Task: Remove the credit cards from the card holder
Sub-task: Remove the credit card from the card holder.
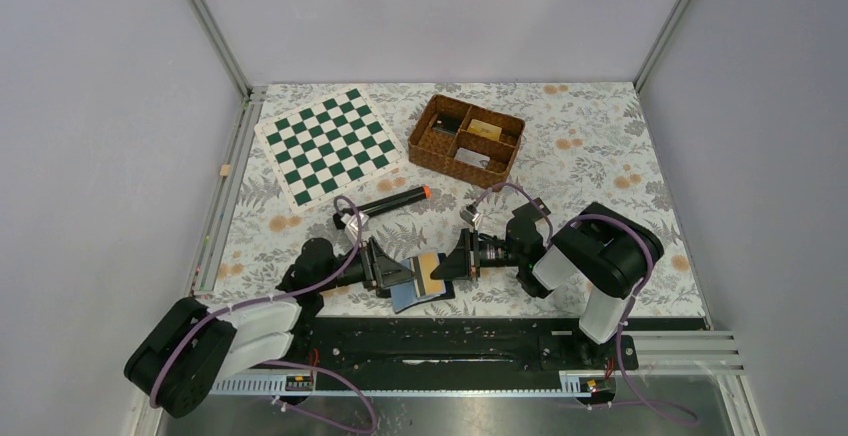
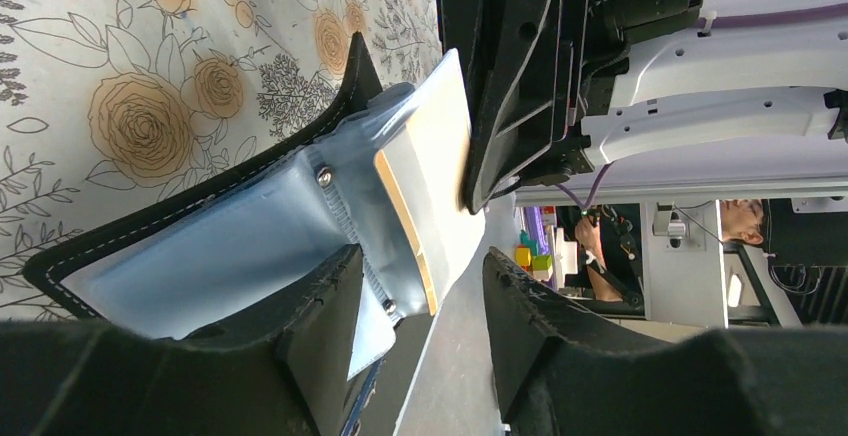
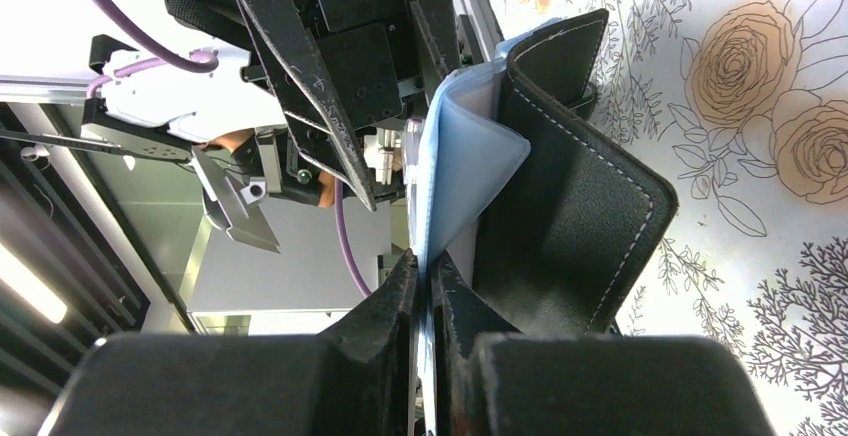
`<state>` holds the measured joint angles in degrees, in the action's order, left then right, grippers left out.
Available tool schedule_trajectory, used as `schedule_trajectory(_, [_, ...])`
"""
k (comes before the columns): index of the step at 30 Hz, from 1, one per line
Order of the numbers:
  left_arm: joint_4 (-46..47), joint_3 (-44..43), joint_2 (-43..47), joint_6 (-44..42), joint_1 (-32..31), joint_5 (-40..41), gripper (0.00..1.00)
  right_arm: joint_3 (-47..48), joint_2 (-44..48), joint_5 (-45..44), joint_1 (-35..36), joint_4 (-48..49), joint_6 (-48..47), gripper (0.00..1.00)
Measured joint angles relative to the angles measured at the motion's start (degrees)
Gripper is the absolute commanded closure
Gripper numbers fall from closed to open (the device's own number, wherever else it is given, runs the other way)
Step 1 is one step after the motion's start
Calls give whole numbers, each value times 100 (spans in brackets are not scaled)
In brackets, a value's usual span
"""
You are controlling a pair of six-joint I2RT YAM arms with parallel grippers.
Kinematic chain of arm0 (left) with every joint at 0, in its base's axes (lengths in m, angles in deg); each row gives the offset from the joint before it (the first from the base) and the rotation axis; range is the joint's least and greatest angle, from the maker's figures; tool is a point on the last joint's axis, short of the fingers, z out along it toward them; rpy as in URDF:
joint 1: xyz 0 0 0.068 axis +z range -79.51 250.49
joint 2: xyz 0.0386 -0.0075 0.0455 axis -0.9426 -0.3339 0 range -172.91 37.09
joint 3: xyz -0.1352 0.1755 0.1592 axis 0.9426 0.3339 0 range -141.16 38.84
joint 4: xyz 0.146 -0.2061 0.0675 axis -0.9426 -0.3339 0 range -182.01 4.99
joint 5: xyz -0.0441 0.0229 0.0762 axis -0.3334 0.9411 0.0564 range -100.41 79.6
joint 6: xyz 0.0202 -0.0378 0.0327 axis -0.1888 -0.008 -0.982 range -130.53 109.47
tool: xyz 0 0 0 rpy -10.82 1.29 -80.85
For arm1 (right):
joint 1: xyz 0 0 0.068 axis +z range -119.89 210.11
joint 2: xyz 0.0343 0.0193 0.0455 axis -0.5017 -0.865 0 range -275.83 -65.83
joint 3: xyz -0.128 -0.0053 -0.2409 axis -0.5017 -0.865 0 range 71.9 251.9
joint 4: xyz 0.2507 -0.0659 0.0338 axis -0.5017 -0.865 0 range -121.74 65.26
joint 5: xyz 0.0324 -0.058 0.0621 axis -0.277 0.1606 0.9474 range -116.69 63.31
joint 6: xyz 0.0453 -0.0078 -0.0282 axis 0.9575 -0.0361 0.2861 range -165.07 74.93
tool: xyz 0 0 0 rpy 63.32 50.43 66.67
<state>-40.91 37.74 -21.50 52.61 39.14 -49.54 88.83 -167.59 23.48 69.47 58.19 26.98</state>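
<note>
Closest to the lens, the left gripper has its jaws partly open, clamping nothing; one finger rests on the blue-grey inner panel of the card holder. That holder is held open above the floral tabletop, near centre, between the two grippers. The right gripper has its jaws pinched together on the thin blue edge of the holder; what looks like the orange-yellow card sticks partway out of its pocket. Farther off lie a black cylinder with an orange tip and a wicker basket.
</note>
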Motion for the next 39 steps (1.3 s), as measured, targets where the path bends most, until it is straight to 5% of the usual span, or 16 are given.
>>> schedule_trajectory(7, [573,0,-393,190,-96,9,90,63,-63,50,0,2,48,90])
schedule_trajectory(10, [664,2,-428,245,-94,26,100,85,-76,50,0,9,61,81])
schedule_trajectory(13, [686,13,-459,273,-96,31,100,85,-87,50,-4,7,87,69])
schedule_trajectory(16, [693,13,-459,278,-96,35,100,79,-118,9,-4,7,94,68])
schedule_trajectory(28, [544,13,-459,243,-96,146,100,-118,-116,-468,-4,33,144,90])
schedule_trajectory(39, [-168,17,11,-37,-81,273,100,-140,-118,-461,2,57,138,89])
